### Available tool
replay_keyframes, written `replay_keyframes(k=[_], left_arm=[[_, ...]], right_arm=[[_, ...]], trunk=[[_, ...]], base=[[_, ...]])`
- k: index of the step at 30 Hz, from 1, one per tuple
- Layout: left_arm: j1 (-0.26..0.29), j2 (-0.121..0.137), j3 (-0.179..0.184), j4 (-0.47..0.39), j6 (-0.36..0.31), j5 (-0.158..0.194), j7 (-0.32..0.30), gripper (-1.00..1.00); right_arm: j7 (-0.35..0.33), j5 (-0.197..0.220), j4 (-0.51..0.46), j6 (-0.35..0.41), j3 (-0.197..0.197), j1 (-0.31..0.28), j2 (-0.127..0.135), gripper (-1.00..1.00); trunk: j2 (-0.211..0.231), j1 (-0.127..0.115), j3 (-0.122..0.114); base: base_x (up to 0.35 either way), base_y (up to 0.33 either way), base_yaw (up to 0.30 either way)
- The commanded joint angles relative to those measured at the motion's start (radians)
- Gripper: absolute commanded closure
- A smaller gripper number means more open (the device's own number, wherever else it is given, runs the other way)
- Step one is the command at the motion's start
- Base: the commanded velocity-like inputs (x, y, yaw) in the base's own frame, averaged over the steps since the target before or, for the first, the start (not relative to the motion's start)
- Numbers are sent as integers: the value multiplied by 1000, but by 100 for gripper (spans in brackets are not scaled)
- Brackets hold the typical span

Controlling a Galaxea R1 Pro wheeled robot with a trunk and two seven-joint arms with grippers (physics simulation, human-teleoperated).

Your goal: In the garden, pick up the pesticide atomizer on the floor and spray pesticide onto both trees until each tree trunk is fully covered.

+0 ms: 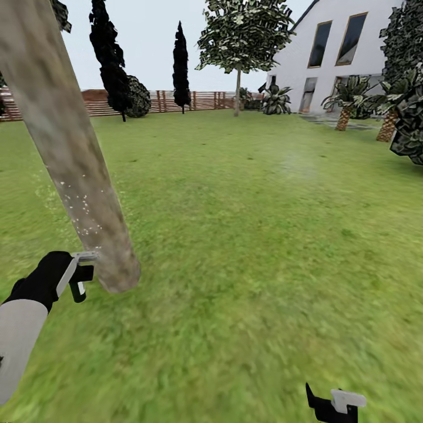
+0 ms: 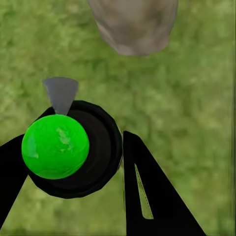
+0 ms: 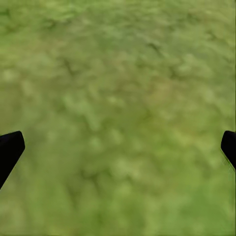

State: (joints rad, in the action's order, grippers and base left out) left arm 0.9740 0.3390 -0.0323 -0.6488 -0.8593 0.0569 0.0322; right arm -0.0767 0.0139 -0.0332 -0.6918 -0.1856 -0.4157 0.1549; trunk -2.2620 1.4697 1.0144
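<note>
At lower left of the head view, the left gripper [image 1: 79, 276] clamps the green-topped black pesticide atomizer [image 2: 64, 147] beside the mottled grey-brown tree trunk [image 1: 70, 147]; the right gripper [image 3: 118, 147] gapes wide over grass.

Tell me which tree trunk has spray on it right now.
The thick leaning trunk beside the left claw: white droplets speckle its lower part. The thin trunk of the far tree by the house shows none.
</note>
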Motion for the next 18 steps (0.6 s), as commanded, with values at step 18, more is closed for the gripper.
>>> replay_keyframes(k=[18], left_arm=[[0, -1, 0, -15, -1, -3, 3, 100]], right_arm=[[0, 0, 0, 0, 0, 0, 0, -100]], trunk=[[0, 0, 0]], base=[[107, -257, 178]])
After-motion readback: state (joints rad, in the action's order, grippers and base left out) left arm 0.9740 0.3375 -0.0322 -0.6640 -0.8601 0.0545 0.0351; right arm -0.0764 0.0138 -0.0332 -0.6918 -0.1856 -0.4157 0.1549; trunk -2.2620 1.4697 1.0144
